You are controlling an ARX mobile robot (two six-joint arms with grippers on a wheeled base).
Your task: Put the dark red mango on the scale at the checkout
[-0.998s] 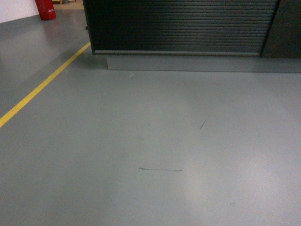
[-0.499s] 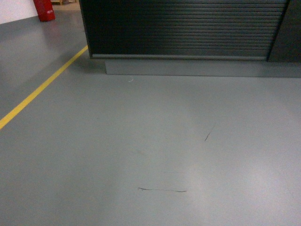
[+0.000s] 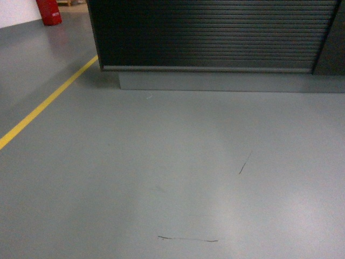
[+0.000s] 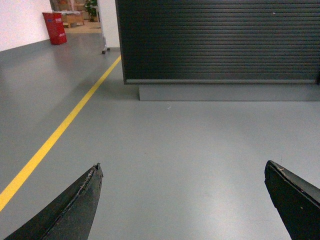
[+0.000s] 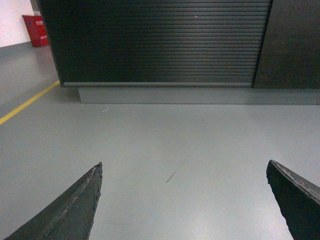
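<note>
The checkout (image 3: pixel 210 35) stands ahead as a black counter with a ribbed dark front on a grey plinth; it also fills the top of the left wrist view (image 4: pixel 220 40) and the right wrist view (image 5: pixel 160 42). Only its front shows, so the scale and the dark red mango are out of view. My left gripper (image 4: pixel 182 167) is open over bare floor, nothing between its fingers. My right gripper (image 5: pixel 184 165) is open too and holds nothing. Neither gripper appears in the head view.
Grey floor (image 3: pixel 172 162) stretches between me and the counter. A yellow line (image 3: pixel 43 108) runs diagonally on the left. A red bin (image 3: pixel 49 12) stands far left by a white wall. A darker panel (image 5: pixel 295 45) adjoins the counter at right.
The counter has grown larger and the floor scuff marks have slid down the head view: I have rolled closer to the checkout.
</note>
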